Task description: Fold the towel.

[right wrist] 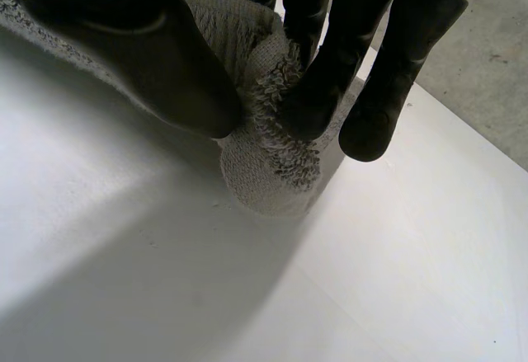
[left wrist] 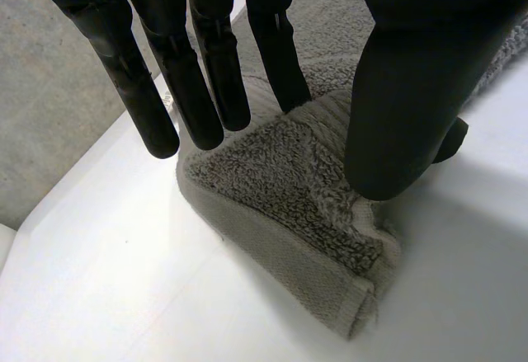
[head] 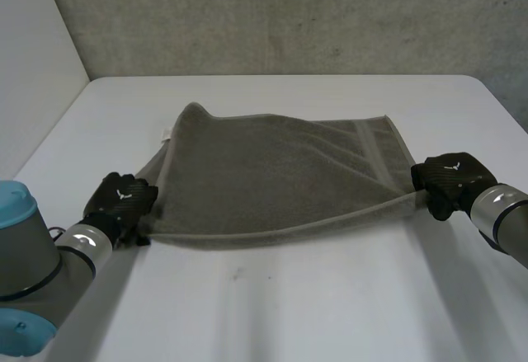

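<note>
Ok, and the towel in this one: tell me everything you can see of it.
The towel is grey-brown terry cloth with a flat woven band near one end and a small white tag at its far left corner. It lies spread on the white table, wrinkled, its near edge stretched between the hands. The left hand is partly open at the near left corner and the right hand pinches the near right corner, thumb against fingers.

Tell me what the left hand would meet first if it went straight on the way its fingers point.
Likely the towel corner at the left hand, then the table beneath; depth is unclear.
</note>
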Action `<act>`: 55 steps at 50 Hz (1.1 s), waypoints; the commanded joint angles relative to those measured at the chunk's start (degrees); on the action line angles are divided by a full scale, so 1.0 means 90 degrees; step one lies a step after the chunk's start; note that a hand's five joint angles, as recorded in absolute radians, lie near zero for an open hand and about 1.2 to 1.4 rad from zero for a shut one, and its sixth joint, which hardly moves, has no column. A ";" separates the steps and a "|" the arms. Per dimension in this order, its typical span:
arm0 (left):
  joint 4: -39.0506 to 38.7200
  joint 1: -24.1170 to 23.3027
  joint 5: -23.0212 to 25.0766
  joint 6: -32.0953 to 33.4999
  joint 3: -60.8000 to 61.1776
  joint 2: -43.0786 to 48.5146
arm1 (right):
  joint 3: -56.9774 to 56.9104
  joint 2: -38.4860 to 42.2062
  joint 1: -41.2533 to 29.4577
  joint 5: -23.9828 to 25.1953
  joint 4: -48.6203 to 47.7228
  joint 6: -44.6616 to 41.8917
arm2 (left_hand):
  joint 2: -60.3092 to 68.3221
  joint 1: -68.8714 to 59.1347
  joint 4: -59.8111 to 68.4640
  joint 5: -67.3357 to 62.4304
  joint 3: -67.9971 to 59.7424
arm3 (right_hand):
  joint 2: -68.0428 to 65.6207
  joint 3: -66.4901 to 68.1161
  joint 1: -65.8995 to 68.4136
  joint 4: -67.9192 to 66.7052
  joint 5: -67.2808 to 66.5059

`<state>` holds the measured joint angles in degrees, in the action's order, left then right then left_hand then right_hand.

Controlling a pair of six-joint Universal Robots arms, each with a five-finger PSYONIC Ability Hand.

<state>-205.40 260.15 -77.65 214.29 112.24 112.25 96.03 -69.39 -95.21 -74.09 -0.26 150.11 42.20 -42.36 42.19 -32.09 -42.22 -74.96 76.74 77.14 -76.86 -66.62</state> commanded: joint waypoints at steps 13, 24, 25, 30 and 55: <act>0.0283 0.0010 0.0004 -0.0001 0.0243 -0.0314 | 0.0024 0.0102 -0.0017 0.0000 -0.0030 -0.0028 | -0.0578 0.0595 -0.0577 0.0566 0.0580 | -0.0560 0.0362 0.0317 -0.0349 -0.0376; 0.0459 0.0694 0.0258 -0.0304 0.0116 -0.1018 | 0.0014 0.0122 -0.0017 0.0000 -0.0030 -0.0038 | -0.1984 0.2002 -0.1983 0.1972 0.1986 | -0.0560 0.0362 0.0317 -0.0349 -0.0376; 0.0478 0.0839 0.0519 -0.0498 0.0116 -0.1095 | 0.0014 0.0122 -0.0017 0.0000 -0.0030 -0.0038 | -0.1947 0.1965 -0.1946 0.1935 0.1949 | -0.0560 0.0362 0.0317 -0.0349 -0.0376; 0.0566 0.1035 0.1185 -0.1095 0.0058 -0.1174 | 0.0014 0.0132 -0.0017 0.0000 -0.0040 -0.0048 | -0.1761 0.1778 -0.1759 0.1748 0.1762 | -0.0560 0.0362 0.0317 -0.0349 -0.0376; 0.1279 0.0948 0.1215 -0.0178 0.0204 -0.0716 | 0.0014 0.0180 -0.0017 0.0000 -0.0079 -0.0077 | 0.0785 -0.0768 0.0787 -0.0798 -0.0784 | -0.0560 0.0362 0.0317 -0.0349 -0.0376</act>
<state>-194.91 269.05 -66.81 209.83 113.68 104.61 96.19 -68.01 -95.35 -74.07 -0.67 149.46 44.70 -44.68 44.66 -34.51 -44.70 -74.96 76.75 77.14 -76.86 -66.62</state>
